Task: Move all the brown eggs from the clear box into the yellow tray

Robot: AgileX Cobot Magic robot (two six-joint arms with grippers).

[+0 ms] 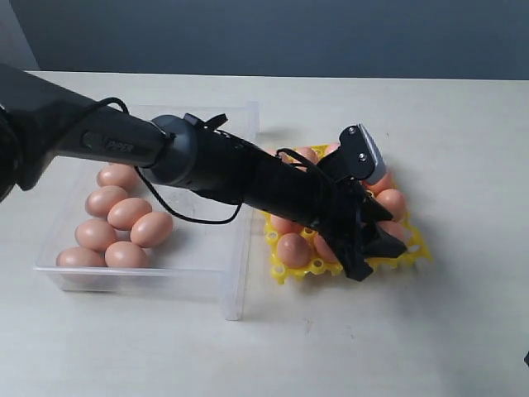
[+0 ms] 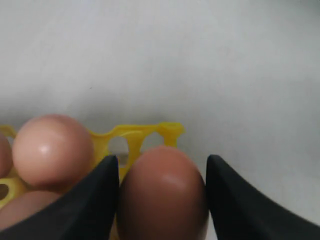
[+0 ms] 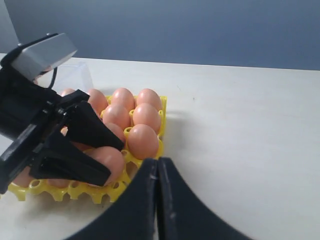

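Left wrist view: egg (image 2: 162,197) in claw (image 2: 160,161)

A pale cream bench (image 1: 463,331) is seen, matte and evenly lit, with soft shadows cast on it. Behind its far edge a plain dark grey-blue wall (image 1: 331,33) is shown. A lighter strip (image 1: 12,37) is seen at far left.

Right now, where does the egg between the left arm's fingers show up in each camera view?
Exterior view: mostly hidden under the left gripper, over the front right part of the yellow tray.
Left wrist view: the egg sits low in the middle of the frame, between the dark fingers.
Right wrist view: lower left of the frame, between the fingers.
Shared landmark: the yellow tray's rim.
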